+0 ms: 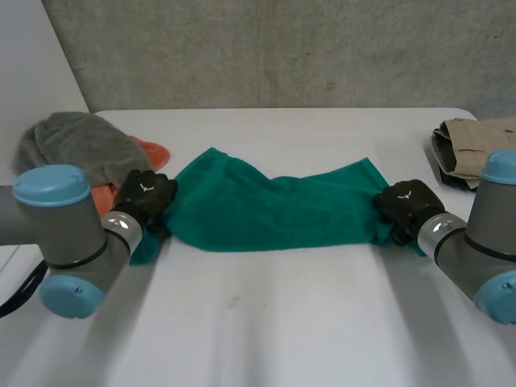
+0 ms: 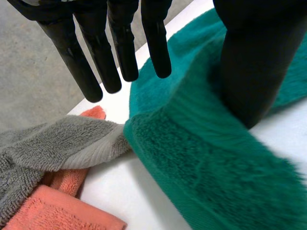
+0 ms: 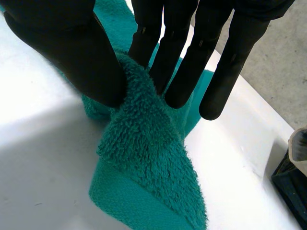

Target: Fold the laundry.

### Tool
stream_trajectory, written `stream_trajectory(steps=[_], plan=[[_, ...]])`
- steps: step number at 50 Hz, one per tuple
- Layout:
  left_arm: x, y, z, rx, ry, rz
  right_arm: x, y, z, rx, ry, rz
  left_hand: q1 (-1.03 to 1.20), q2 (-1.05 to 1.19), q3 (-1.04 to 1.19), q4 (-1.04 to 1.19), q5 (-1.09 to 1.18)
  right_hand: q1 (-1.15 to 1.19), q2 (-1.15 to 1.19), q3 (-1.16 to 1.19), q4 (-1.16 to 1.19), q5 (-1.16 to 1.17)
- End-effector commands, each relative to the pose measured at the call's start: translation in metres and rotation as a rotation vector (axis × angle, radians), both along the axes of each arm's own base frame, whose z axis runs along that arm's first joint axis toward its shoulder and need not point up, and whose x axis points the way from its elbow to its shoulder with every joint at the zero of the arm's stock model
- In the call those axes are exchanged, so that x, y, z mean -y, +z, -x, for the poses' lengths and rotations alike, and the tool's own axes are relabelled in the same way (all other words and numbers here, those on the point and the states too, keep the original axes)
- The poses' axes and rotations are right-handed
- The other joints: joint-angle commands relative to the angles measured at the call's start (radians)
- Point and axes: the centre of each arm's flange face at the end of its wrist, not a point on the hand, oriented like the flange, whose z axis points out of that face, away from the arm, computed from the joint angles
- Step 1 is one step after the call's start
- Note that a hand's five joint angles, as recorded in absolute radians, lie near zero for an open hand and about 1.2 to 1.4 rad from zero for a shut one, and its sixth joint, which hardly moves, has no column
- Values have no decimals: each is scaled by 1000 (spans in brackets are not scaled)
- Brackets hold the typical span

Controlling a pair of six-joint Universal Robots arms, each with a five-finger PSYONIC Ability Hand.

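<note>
Stage: early. Towel is stretched sideways across the counter, rumpled, no clean fold showing.
Done so far: towel lies mostly apart from the other laundry, strung between both hands. Far edge looks partly doubled over; can't tell if that's a proper fold.
Left to do (my read): flatten it, square the corners, fold in half & again, set it aside. Then the rest.
Other laundry: grey towel & orange cloth are heaped at the counter's left, unfolded. In the left wrist view the grey towel touches the green one's end. Beige pile is at the far right, well apart; can't tell if it's folded.
L hand: at the towel's left end. Fingers are straight & held well off the thumb. Thumb is down on top of the towel, fingertips just past its edge, nothing closed round it. Reads as open, pressing rather than gripping.
R hand: at the towel's right end. Thumb & straight fingers pinch a raised ridge of towel between them; the rest of that end drops to the counter under the hand.
Towel vs hands: between them, one hand per short end, middle resting on the counter. Left end spills past the L hand toward the robot.
</note>
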Motion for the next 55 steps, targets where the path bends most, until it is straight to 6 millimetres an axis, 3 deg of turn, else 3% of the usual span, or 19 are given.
stream_trajectory(steps=[1, 5, 11, 17, 18, 20, 21, 24, 26, 29, 33, 34, 37, 43, 44, 46, 47, 50, 55], plan=[[19, -18, -3, 8, 23, -7, 1, -2, 7, -5, -18, -7, 730, 747, 747, 744, 745, 270, 217, 211, 201, 243], [21, -3, -7, 17, 41, 28, 1, 3, 13, -14, -31, 3, 796, 813, 813, 809, 811, 270, 217, 211, 201, 243], [-4, 55, -11, -10, 70, 132, -3, 33, 24, -36, -47, 74, 796, 813, 813, 809, 811, 270, 217, 211, 201, 243], [-48, 138, -17, -102, 52, 320, -9, 109, 43, -2, -91, 259, 796, 813, 813, 809, 811, 270, 217, 211, 201, 243], [-58, 160, -20, -132, 50, 381, -10, 131, 45, 24, -85, 328, 796, 813, 813, 809, 811, 270, 217, 211, 201, 243], [-67, 182, -23, -168, 44, 438, -11, 153, 46, 55, -74, 398, 796, 813, 813, 809, 811, 270, 217, 211, 201, 243], [-74, 199, -25, -200, 42, 480, -12, 174, 45, 90, -56, 460, 796, 813, 813, 809, 811, 270, 217, 211, 201, 243], [-74, 210, -26, -239, 38, 491, -1, 196, 49, 154, -50, 517, 796, 813, 813, 809, 811, 270, 217, 211, 201, 243], [-71, 208, -26, -241, 38, 471, 11, 196, 51, 180, -50, 509, 796, 813, 813, 809, 811, 270, 217, 211, 201, 243], [-59, 188, -25, -223, 54, 386, 33, 179, 43, 221, -32, 453, 796, 813, 813, 809, 811, 270, 217, 211, 201, 243], [-52, 149, -19, -180, 42, 238, 48, 147, 19, 205, 26, 382, 796, 813, 813, 809, 811, 270, 217, 211, 201, 243], [-54, 133, -13, -160, 27, 176, 55, 128, 11, 183, 42, 352, 796, 813, 813, 809, 811, 270, 217, 211, 201, 243], [-58, 101, -2, -118, -1, 74, 72, 97, -2, 157, 54, 337, 796, 813, 813, 809, 811, 270, 217, 211, 201, 243], [-58, 69, 4, -73, 16, -13, 112, 53, -8, 199, -83, 418, 796, 813, 813, 809, 811, 270, 217, 211, 201, 243], [-58, 64, 4, -65, 29, -24, 116, 50, -9, 208, -100, 433, 796, 813, 813, 809, 811, 55, 2, -5, -15, 27], [-58, 62, 4, -61, 34, -29, 123, 45, -9, 230, -136, 470, 796, 813, 813, 809, 811, -697, -750, -757, -767, -725], [-60, 63, 6, -57, 37, -26, 124, 43, -12, 238, -146, 489, 796, 813, 813, 809, 811, -952, -1004, -1011, -1021, -979], [-62, 63, 7, -52, 38, -23, 121, 43, -15, 235, -143, 484, 796, 813, 813, 809, 811, -952, -1004, -1011, -1021, -979], [-64, 72, 3, -62, 45, -1, 92, 66, -13, 210, -135, 401, 796, 813, 813, 809, 811, -952, -1004, -1011, -1021, -979]])
